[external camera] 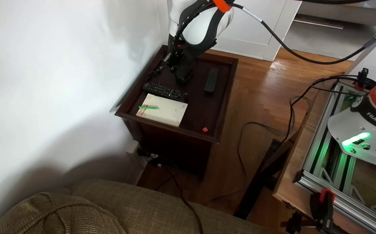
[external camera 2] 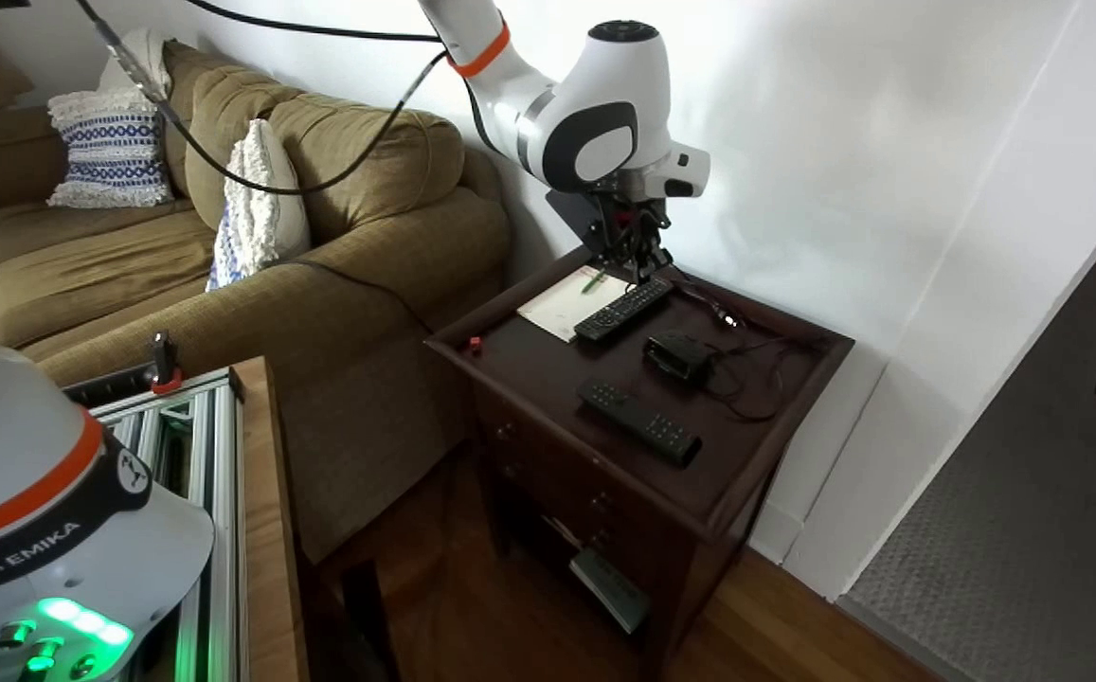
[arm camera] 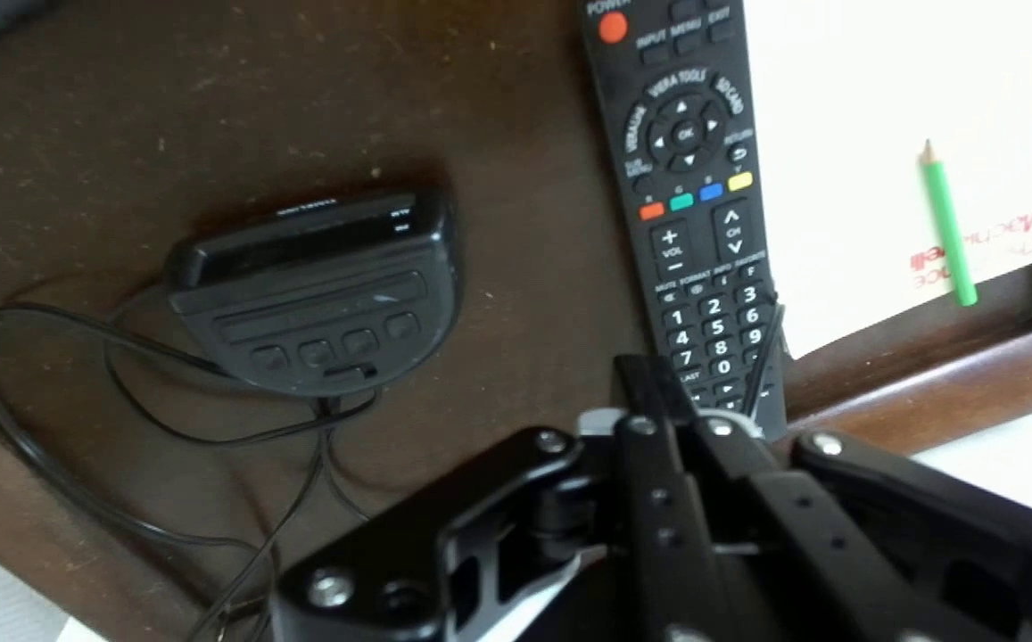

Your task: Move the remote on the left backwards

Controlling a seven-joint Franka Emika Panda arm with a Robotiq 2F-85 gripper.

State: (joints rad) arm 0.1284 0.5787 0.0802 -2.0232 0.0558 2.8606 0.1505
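The left remote, black and oblong with number keys, lies beside the pale sheet in both exterior views (external camera: 165,92) (external camera 2: 621,311). The wrist view shows its face from the red power key down to the number keys (arm camera: 698,276). My gripper points down at its wall-side end in both exterior views (external camera: 172,69) (external camera 2: 640,279). In the wrist view its fingertips (arm camera: 651,361) are together with nothing between them, over the edge by the lower number keys. The fingers hide part of that end. I cannot tell whether they touch the remote.
A pale sheet or booklet (external camera: 170,113) with a green pencil (external camera: 148,107) lies against the remote. A black clock-like device (external camera 2: 680,357) with cables and another dark remote (external camera 2: 639,421) share the rimmed dark table (external camera 2: 529,379). A red die (external camera: 205,130) lies near a corner.
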